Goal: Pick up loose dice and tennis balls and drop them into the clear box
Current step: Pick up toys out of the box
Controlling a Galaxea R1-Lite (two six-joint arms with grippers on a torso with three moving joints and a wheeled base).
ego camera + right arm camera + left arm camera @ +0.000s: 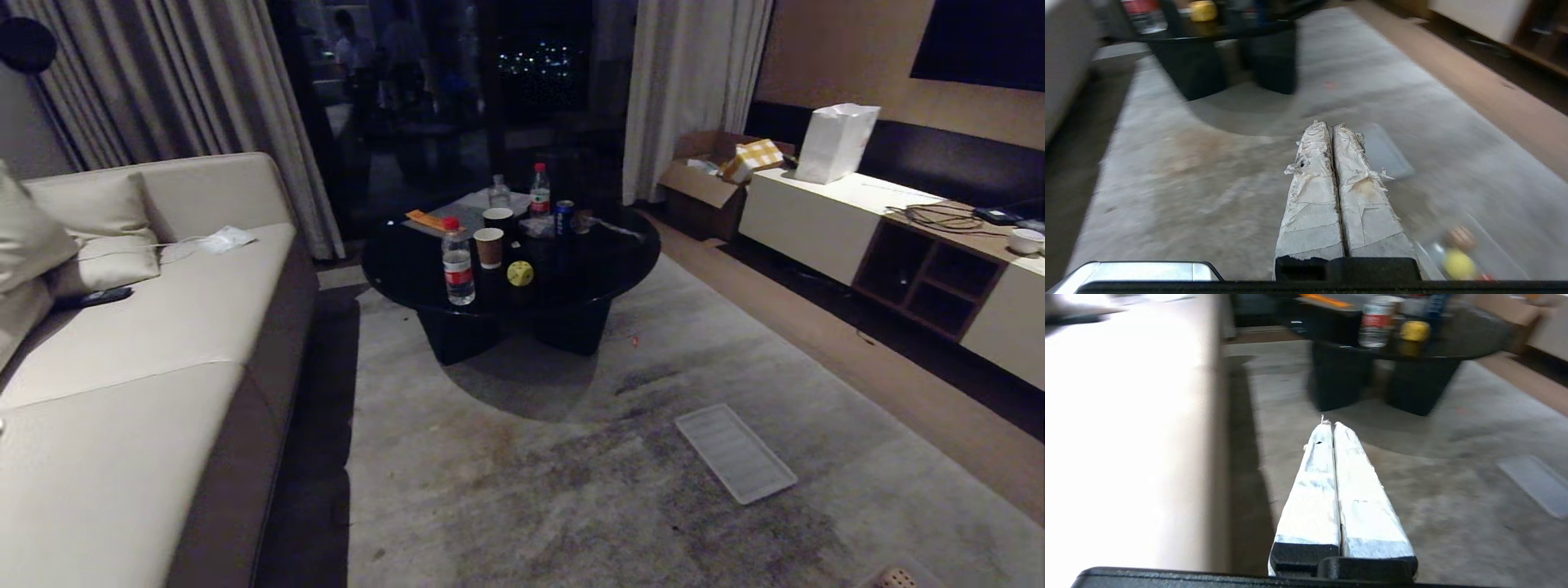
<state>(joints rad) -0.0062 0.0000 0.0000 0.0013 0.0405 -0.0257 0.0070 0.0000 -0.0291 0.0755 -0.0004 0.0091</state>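
So we're looking across a living room, and nothing is in hand yet. Biggest first: the pale grey rug (571, 457), short-piled and blotchy, spreads over the middle of the head view, with the cream sofa (139, 343), smooth and cushioned, along nine o'clock. At twelve o'clock stands the round black table (620, 253), glossy, on chunky legs, crowded with bottles and paper cups, presumably left there by whoever used the room. On its near edge sits the yellow die (520, 273), a rounded cube with dark pips, just beside a water bottle (458, 265). At four o'clock on the rug lies a flat ribbed clear lid (735, 452), not the bin. The clear box (1490, 249) shows best in the right wrist view, blurred, beside the right gripper (1327, 126), with a yellow and a beige shape inside; what they are I can't tell. Both tape-wrapped claws are clenched and empty, the left gripper (1331, 425) pointing toward the table, probably parked for the drive in.
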